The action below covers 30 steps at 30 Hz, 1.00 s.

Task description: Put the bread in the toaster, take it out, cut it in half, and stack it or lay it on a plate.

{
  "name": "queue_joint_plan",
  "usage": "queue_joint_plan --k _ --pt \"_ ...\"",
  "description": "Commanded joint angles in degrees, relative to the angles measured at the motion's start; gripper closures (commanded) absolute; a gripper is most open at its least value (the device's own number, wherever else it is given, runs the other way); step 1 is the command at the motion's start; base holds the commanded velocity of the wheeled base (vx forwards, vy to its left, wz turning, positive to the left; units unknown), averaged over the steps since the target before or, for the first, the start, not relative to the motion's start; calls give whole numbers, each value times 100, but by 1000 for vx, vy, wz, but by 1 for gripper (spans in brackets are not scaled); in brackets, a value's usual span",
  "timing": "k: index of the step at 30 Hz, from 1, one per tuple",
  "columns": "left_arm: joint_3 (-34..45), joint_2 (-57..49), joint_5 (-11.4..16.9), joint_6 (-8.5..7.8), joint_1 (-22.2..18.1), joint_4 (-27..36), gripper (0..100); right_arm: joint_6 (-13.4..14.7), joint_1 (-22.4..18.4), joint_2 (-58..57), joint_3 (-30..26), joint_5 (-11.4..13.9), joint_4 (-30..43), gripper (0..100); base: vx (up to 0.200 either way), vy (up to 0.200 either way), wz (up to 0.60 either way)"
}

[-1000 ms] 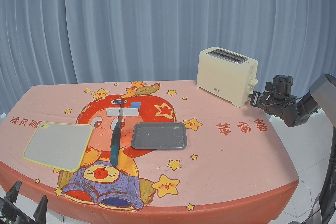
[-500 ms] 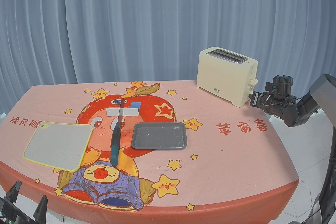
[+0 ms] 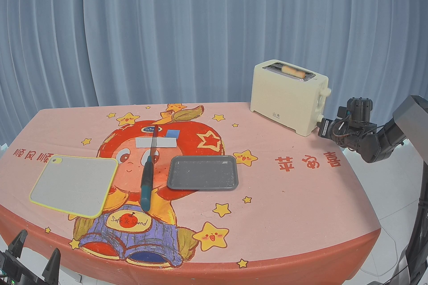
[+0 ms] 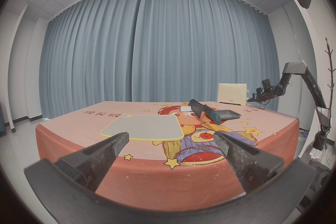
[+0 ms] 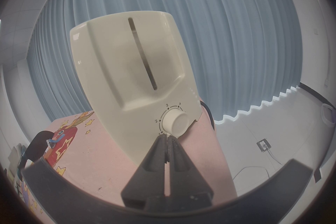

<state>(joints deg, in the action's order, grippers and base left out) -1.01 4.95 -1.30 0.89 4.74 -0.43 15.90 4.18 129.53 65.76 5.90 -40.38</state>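
Right gripper (image 3: 321, 124) pinched together, holding nothing, tips touching or just off the toaster (image 3: 285, 96) end wall, right under the dial (image 5: 176, 122). Bread (image 3: 293, 71) is above and beyond those tips, crust poking out of the top slot. Lever (image 3: 326, 92) sits well above the gripper. Left gripper (image 4: 170, 138) spread wide, empty, low off the table's near edge. Board (image 3: 73, 184) is straight ahead of it, knife (image 3: 147, 179) and plate (image 3: 203, 173) farther ahead toward the right arm's side

Risks:
- Fingers must part before going for the bread, else they just poke it down or nudge the toaster
- Little crust showing, so the grip will be shallow and the slice may slip down into the slot or tear
- Rising straight up from here could clip the dial or lever, and a snagged lever would sink the bread
- Toaster looks light and stands near the table edge, so a sideways pull could slide or tip it
- Long carry to the board, so a loose pinch may drop the slice
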Motion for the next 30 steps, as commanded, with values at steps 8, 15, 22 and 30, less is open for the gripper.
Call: queue_joint_plan --k 8,15,22,30 --pt "101 6 -1 -1 0 -1 0 1 39 -15 -72 8 -5 100 0 0 0" --pt "101 6 -1 -1 0 -1 0 -43 48 -15 -160 8 -67 100 0 0 0" --pt "101 6 -1 -1 0 -1 0 -52 65 -77 -221 8 -67 100 0 0 0" --pt "101 6 -1 -1 0 -1 0 -52 100 -428 -362 8 -14 100 0 0 0"
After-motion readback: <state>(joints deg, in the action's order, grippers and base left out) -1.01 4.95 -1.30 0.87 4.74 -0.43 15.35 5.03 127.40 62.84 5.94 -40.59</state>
